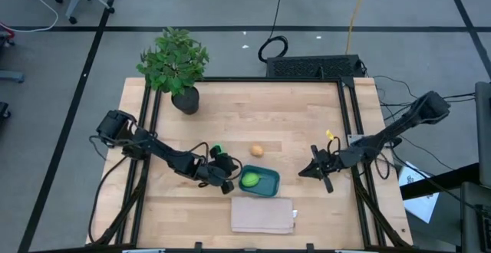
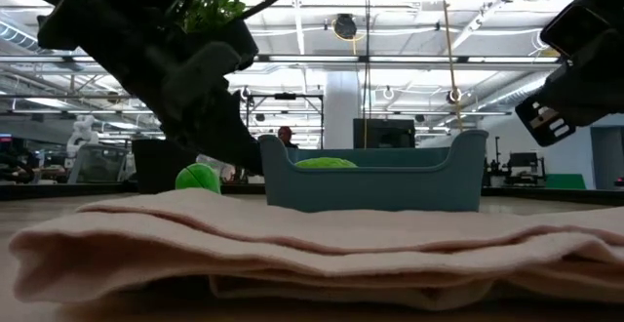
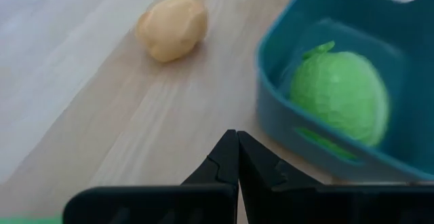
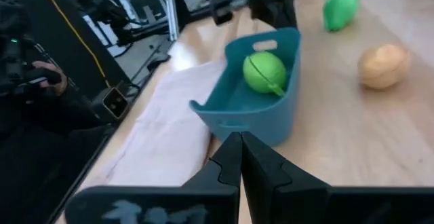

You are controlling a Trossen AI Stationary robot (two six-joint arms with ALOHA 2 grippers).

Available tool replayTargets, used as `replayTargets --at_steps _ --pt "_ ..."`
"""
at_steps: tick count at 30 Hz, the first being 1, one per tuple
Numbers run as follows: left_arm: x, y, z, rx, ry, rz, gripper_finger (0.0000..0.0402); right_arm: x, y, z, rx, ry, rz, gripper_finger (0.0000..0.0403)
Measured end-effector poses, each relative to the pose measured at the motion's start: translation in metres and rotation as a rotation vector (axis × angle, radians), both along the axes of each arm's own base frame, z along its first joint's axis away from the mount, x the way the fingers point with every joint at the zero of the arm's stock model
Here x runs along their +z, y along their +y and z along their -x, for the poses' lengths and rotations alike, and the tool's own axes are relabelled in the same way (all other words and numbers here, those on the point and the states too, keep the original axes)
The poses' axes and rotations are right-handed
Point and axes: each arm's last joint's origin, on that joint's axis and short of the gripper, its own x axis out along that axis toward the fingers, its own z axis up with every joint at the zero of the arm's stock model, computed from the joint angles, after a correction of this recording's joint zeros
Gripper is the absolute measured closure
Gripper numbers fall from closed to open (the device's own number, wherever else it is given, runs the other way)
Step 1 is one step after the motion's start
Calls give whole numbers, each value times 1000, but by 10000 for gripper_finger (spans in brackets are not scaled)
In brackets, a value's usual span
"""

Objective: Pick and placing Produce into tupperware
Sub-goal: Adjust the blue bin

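With one green ball [image 4: 264, 71] already in the blue box [image 1: 258, 181], the empty left hand [image 3: 237, 157], closed tight beside the box, should gently grab the small, light, round tan ball [image 3: 171, 27] lying near it on the counter [image 1: 230, 123] around its middle.

Light wood table [image 1: 299, 123] with a black frame stands on a grey floor [image 1: 61, 130] marked by dark lines. A potted plant [image 1: 175, 65] occupies the far-left corner; black cables [image 1: 270, 48] lie beyond the far edge. A beige folded cloth [image 1: 262, 215] sits at the near edge. The low view shows a bright ceiling with strip lights [image 2: 390, 59].
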Motion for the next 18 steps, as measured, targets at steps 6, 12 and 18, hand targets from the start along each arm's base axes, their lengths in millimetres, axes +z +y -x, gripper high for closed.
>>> replayTargets --at_steps 6,12,18 --pt "0 -3 1 -9 -5 6 401 -18 4 -6 -24 94 20 403" --pt "2 -9 1 -27 -33 15 401 -22 15 -26 -17 153 73 403" --pt "3 -11 1 -34 -40 20 401 -23 22 -37 -10 176 83 403"
